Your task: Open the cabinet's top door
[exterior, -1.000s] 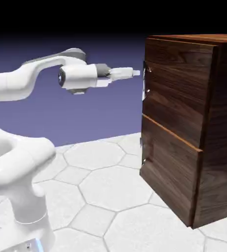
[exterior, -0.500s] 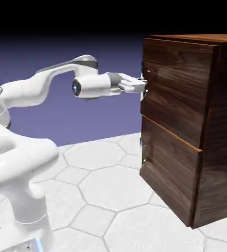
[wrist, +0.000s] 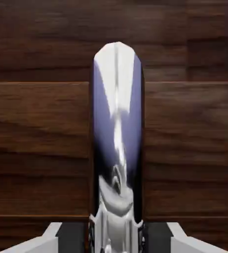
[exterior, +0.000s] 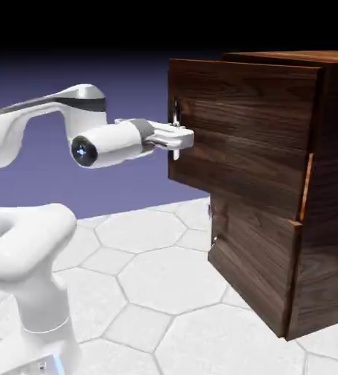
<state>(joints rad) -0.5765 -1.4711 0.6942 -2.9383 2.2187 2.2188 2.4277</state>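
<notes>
The cabinet (exterior: pixel 325 183) is a tall dark wood box at the exterior view's right. Its top door (exterior: pixel 245 132) has swung outward from the front, hinged at its right edge, with its free left edge standing out toward the arm. A silver handle (exterior: pixel 175 128) runs down that free edge. My gripper (exterior: pixel 178 138) reaches in level from the left and is shut on the handle. In the hand view the handle (wrist: pixel 117 148) fills the middle as a shiny upright bar against the door's wood (wrist: pixel 37 123), with a grey fingertip (wrist: pixel 52 239) on each side of its base.
The lower door (exterior: pixel 256 256) sits flush and closed under the open one. The white hexagon-tiled floor (exterior: pixel 150 278) stretches before the cabinet. My arm's base (exterior: pixel 33 293) rises at the lower left.
My gripper reached the handle, shut on it, then drew back to the left. The top door has swung out from flush to partly open.
</notes>
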